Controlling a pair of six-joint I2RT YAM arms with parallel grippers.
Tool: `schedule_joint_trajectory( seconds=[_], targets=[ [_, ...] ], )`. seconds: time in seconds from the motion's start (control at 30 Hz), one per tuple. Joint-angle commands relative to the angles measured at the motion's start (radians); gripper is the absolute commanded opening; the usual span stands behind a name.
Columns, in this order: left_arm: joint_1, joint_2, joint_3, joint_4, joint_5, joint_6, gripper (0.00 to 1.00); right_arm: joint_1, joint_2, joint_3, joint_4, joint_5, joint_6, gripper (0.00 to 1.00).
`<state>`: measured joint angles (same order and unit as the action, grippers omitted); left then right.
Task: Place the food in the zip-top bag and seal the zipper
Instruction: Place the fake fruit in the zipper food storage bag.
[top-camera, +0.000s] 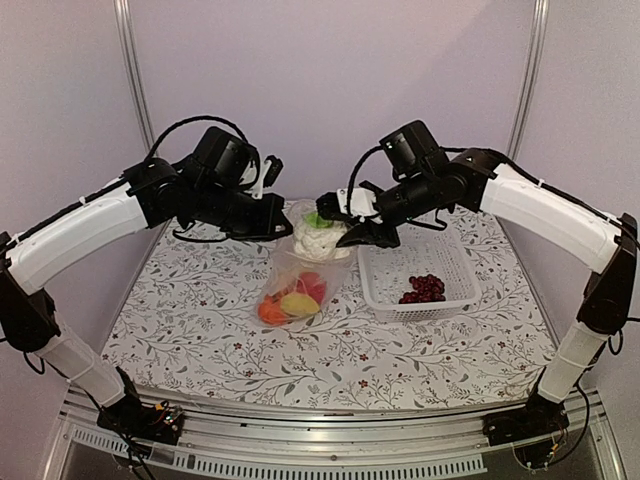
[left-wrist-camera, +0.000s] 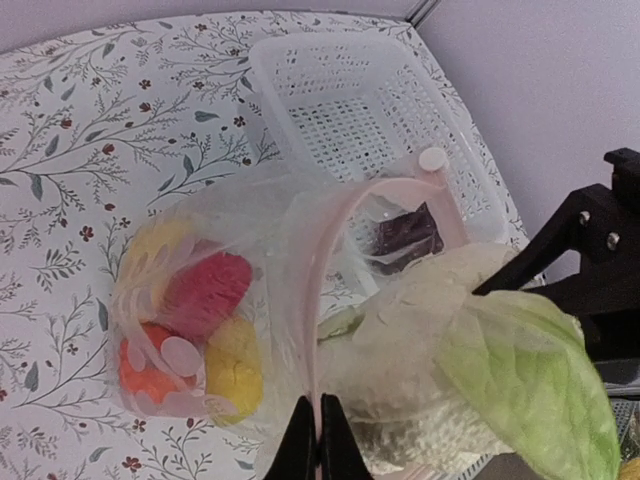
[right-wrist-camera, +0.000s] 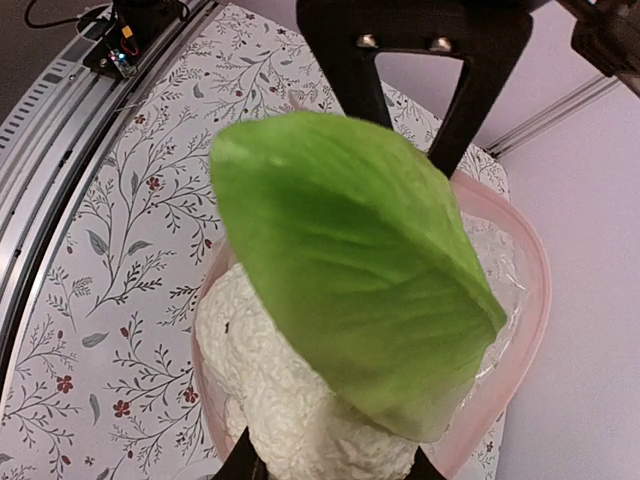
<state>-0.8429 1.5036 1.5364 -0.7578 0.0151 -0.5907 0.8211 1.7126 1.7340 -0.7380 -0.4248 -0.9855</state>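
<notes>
Top external view: white cauliflower (top-camera: 316, 240), green leaf (top-camera: 318, 218) uppermost, sits at the mouth of the zip-top bag (top-camera: 295, 290), part way in and not released. The bag lies about mid-table, mouth raised toward the far edge, closed end toward the near edge. At its bottom: orange pumpkin (top-camera: 269, 312), red pepper (top-camera: 313, 285), yellow piece (top-camera: 298, 303).

Right wrist view: right gripper (right-wrist-camera: 330, 462) is clamped on the cauliflower's lower body, one finger each side, at a narrow gap. The zipper (right-wrist-camera: 540, 300) rings the cauliflower as a pink loop. The mouth is open, with little room at the sides.

Left wrist view: left gripper (left-wrist-camera: 318, 440) is pinched fully closed on the zipper strip, holding that lip up. The strip arcs away to a small white tab (left-wrist-camera: 433, 158).

Outward: white basket (top-camera: 440, 262) stands just right of the bag, toward the table's (top-camera: 190, 320) right edge, with the dark red grape bunch (top-camera: 424, 288) in it, not yet bagged.

Judgement, step in hand: insert the cauliflower.
- Push along the bag's length toward the closed end, leaf trailing.
- Left arm holds the lip high and taut.
- Release only once the widest part has passed the strip.
- Draw the fingers straight back out so they do not drag the lip.

Risks: the leaf may snag the strip. With only one lip held, the bag may slide.
</notes>
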Motion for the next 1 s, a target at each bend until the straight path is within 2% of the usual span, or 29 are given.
schedule_joint_trajectory(
  seconds=[0.0,0.03,0.13,0.2,0.37,0.57,0.73,0.97],
  targets=[
    [-0.007,-0.029,0.014,0.039,-0.012,0.012,0.0,0.063,0.037,0.016,-0.126,0.099,-0.14,0.24],
    [-0.006,-0.029,0.014,0.04,-0.012,0.015,0.0,0.067,0.061,0.038,-0.16,0.101,-0.14,0.24],
    [-0.005,-0.029,0.014,0.04,-0.012,0.015,0.0,0.067,0.115,0.091,-0.213,0.098,-0.116,0.5],
    [-0.005,-0.028,0.011,0.039,-0.012,0.017,0.0,0.067,0.12,0.086,-0.185,0.096,-0.102,0.64],
    [-0.001,-0.025,0.001,0.04,-0.011,0.022,0.0,0.067,0.088,0.103,-0.09,0.158,-0.009,0.79],
    [0.01,-0.018,-0.011,0.048,-0.012,0.027,0.0,0.067,0.045,0.146,-0.079,0.129,0.07,0.86],
    [0.028,-0.016,-0.019,0.055,-0.012,0.029,0.0,0.056,0.0,0.148,-0.101,0.083,0.099,0.85],
    [0.03,-0.017,-0.026,0.064,-0.012,0.033,0.0,-0.096,-0.065,0.095,-0.143,-0.022,0.167,0.8]
  ],
)
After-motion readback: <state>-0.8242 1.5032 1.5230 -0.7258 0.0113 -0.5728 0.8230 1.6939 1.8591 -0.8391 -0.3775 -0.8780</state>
